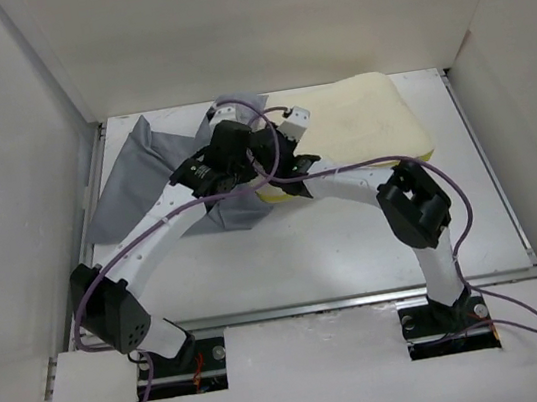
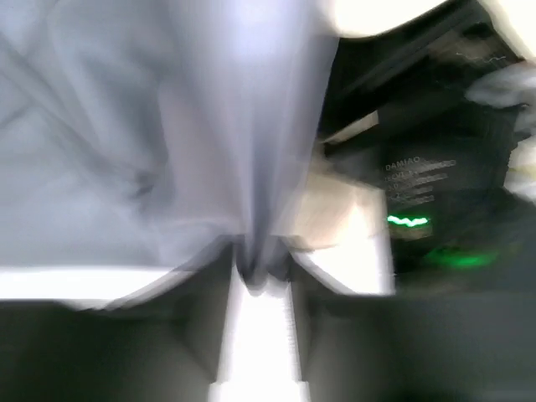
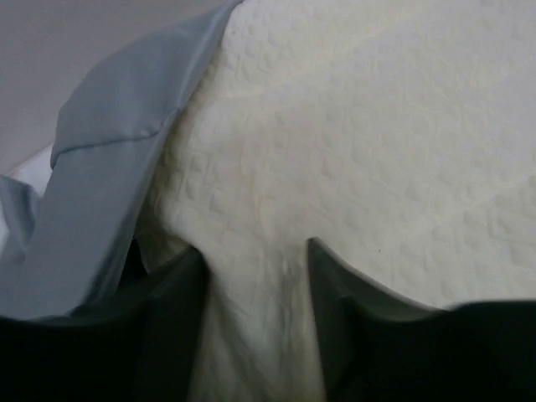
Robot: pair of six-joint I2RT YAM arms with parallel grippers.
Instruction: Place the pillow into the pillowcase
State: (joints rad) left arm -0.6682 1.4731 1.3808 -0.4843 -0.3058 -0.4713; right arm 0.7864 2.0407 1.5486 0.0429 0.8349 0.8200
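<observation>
The cream-yellow pillow (image 1: 363, 121) lies at the back right of the table, its left end under both wrists. The grey pillowcase (image 1: 138, 170) lies crumpled at the back left. My left gripper (image 1: 233, 130) is opening around a fold of the pillowcase (image 2: 209, 151), which hangs blurred from the jaws in the left wrist view. My right gripper (image 1: 285, 173) is opening around the pillow's near left edge; in the right wrist view the quilted pillow (image 3: 368, 142) bunches between the dark fingers (image 3: 352, 293), and a flap of pillowcase (image 3: 109, 184) drapes over its left side.
White walls close in the table (image 1: 355, 239) on the left, back and right. A metal rail runs along the near edge. The right arm's elbow (image 1: 413, 205) stands over the table's right middle. The right arm's wrist housing with a green light (image 2: 419, 222) shows in the left wrist view.
</observation>
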